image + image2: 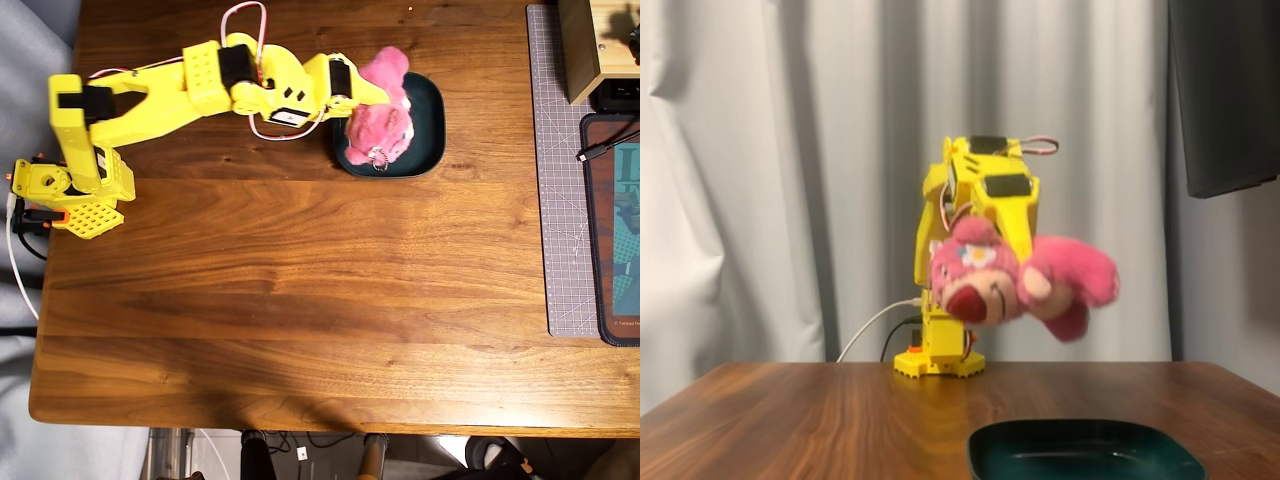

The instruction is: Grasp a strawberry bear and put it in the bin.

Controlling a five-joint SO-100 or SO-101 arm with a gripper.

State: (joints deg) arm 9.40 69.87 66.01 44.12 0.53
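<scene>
The hot-pink strawberry bear (380, 122) hangs in the air over the dark teal bin (428, 128), held by my yellow gripper (362, 100), which is shut on it. In the fixed view the strawberry bear (1010, 283) faces the camera with its muzzle down-left, well above the bin (1085, 458) at the bottom edge. The gripper (1005, 240) comes down on the bear from above and its fingertips are buried in the plush. The bear covers much of the bin in the overhead view.
The yellow arm base (70, 185) sits at the table's left edge. A grey cutting mat (562, 180), a light wooden box (598, 45) and a dark pad with a cable (612, 230) lie along the right side.
</scene>
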